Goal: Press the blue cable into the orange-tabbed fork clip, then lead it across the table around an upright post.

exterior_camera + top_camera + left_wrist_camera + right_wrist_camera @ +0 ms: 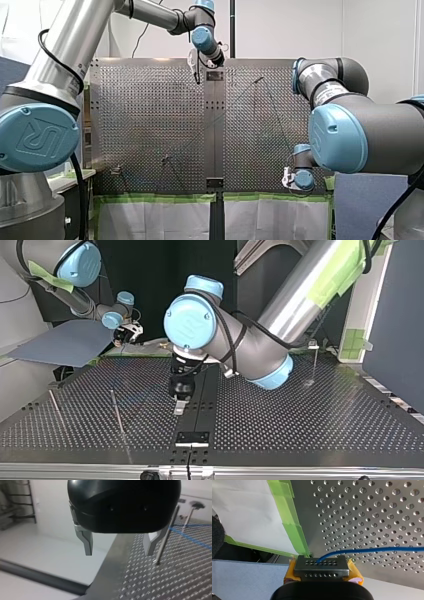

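Note:
In the right wrist view the blue cable (pixel 374 549) runs out from between the yellow-padded fingers of my right gripper (pixel 322 566), which is shut on it at the table's taped edge. In the front view that gripper (pixel 292 178) sits at the near right of the table, and the thin cable (pixel 220 116) stretches across the board. My left gripper (pixel 119 551) is open with nothing between its metal fingers (pixel 87 542), above the table's far edge. An upright post (pixel 165 537) stands just beside one finger. I cannot make out the orange-tabbed clip.
A second post (pixel 190 515) stands further off, with the blue cable (pixel 190 538) lying past it. In the top view, thin posts (pixel 117 412) (pixel 55 407) rise at the left and another post (pixel 315 362) at the right. Green tape (pixel 292 525) lines the table's edge.

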Controlling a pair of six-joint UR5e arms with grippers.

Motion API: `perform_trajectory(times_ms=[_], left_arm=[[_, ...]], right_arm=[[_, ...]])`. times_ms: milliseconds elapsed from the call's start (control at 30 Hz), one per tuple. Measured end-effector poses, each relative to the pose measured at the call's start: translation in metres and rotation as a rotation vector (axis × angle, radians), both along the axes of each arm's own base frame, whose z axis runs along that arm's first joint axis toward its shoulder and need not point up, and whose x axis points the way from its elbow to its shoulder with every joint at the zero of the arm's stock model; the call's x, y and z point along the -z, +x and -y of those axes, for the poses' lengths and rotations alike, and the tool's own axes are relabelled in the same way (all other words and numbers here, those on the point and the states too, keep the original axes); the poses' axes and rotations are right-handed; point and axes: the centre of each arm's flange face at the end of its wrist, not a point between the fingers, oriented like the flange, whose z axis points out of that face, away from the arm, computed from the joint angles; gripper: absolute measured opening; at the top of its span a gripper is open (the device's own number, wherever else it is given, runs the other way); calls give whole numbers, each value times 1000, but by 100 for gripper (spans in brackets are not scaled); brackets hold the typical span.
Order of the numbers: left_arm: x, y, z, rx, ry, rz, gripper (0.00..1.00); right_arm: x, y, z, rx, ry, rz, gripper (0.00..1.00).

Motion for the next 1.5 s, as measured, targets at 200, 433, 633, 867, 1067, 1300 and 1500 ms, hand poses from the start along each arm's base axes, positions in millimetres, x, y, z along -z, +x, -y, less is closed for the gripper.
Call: perform_trajectory(times_ms=[200,433,633,867,1067,1300,1500], left_arm=[[-12,4,-26,-44,-76,28,99],[-25,-14,-37,-65,-139,71,99],[-35,-32,-44,-70,-177,111,99],[-46,-54,-52,-75,-223,155,99],[-53,-72,-57,-64,-255,191,99],[-55,-91,-61,-49,-288,224,99],[-32,-93,-55,-45,-296,217,99]], right_arm=[[0,0,0,-1,1,0,0],[0,1,-1,-3,2,-1,0],[0,3,-1,-5,2,-1,0],[0,3,-1,-6,2,-1,0],[0,4,-1,-7,1,-1,0],[-1,6,-1,-10,3,-1,0],[-1,7,-1,-12,3,-2,0]])
